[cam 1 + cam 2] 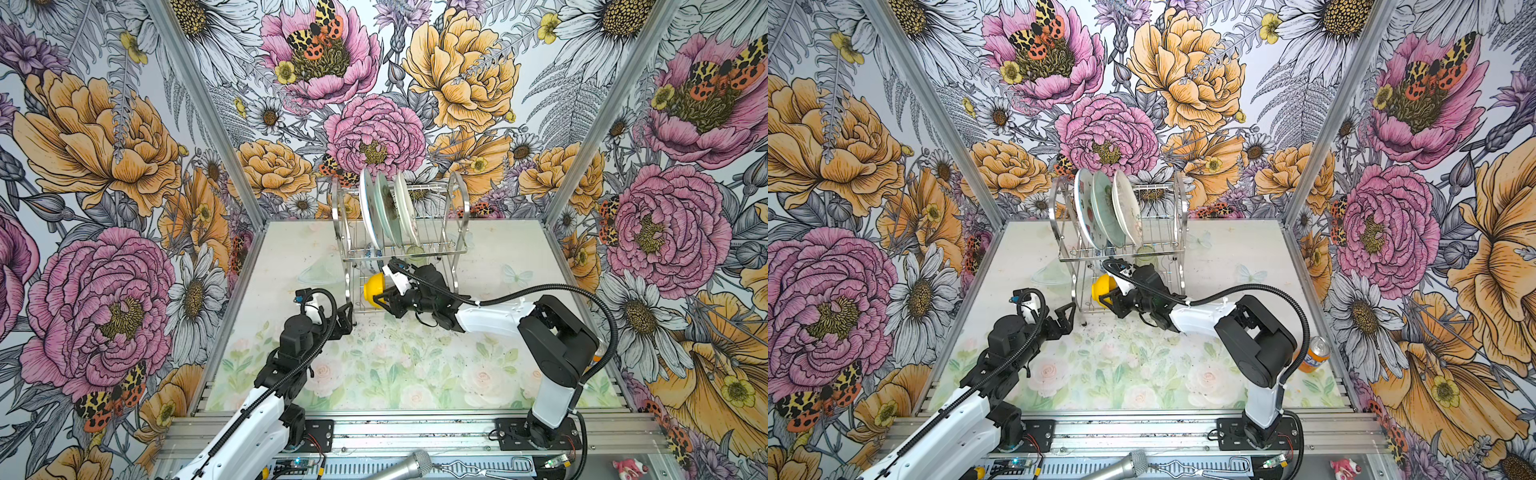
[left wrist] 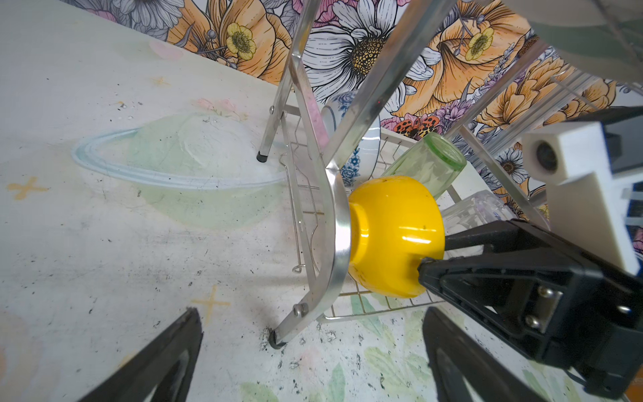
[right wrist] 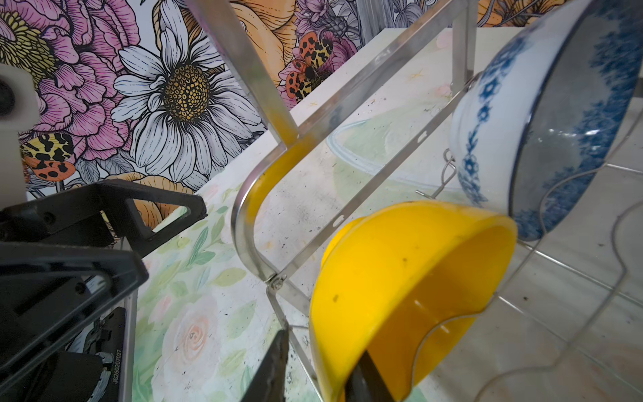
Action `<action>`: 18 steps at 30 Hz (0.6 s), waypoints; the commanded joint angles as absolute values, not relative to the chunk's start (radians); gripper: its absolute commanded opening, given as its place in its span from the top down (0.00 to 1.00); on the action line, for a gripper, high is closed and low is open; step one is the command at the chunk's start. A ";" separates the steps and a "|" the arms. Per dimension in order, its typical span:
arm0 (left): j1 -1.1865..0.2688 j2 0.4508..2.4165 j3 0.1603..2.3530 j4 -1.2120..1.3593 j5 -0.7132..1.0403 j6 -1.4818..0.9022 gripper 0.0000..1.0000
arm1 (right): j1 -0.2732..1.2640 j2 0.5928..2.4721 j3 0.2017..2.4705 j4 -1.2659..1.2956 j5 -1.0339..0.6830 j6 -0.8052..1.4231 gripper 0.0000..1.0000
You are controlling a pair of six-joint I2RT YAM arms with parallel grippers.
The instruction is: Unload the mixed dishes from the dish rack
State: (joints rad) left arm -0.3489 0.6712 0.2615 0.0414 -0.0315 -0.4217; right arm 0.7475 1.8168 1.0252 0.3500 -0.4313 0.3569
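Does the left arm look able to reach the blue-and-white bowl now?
Probably not directly: the rack frame stands between the open left pincer and the blue-and-white bowl; the yellow bowl blocks the front.

ok so I counted three plates (image 1: 1106, 210), one yellow bowl (image 2: 393, 236) plus one blue-and-white bowl (image 3: 487, 132), one green tumbler (image 2: 424, 163), one clear glass (image 2: 476, 209), one rack (image 1: 457, 199), one soda can (image 1: 1314, 355).

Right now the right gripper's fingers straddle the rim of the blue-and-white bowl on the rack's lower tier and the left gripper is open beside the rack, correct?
No: the right gripper straddles the rim of the yellow bowl, not the blue-and-white bowl beside it; the left wrist view shows it. The rest holds: lower tier of the dish rack, left gripper open alongside.
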 commanded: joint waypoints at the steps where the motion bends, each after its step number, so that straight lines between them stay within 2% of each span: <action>1: -0.341 0.675 0.280 0.077 -0.005 -0.443 0.01 | 0.746 1.840 1.063 0.399 -0.471 0.356 0.73; 8: -0.341 0.665 0.273 0.078 -0.002 -0.449 0.01 | 0.745 1.852 1.078 0.405 -0.495 0.360 0.76; 16: -0.341 0.666 0.272 0.077 0.000 -0.451 0.01 | 0.746 1.870 1.088 0.413 -0.511 0.375 0.88; 18: -0.341 0.664 0.272 0.078 0.000 -0.451 0.01 | 0.746 1.873 1.092 0.415 -0.516 0.378 0.88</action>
State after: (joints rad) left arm -0.3489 0.6743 0.2615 0.0536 -0.0246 -0.4404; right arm 0.7361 1.8606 1.0523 0.3714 -0.4919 0.3809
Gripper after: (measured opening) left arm 0.987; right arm 0.139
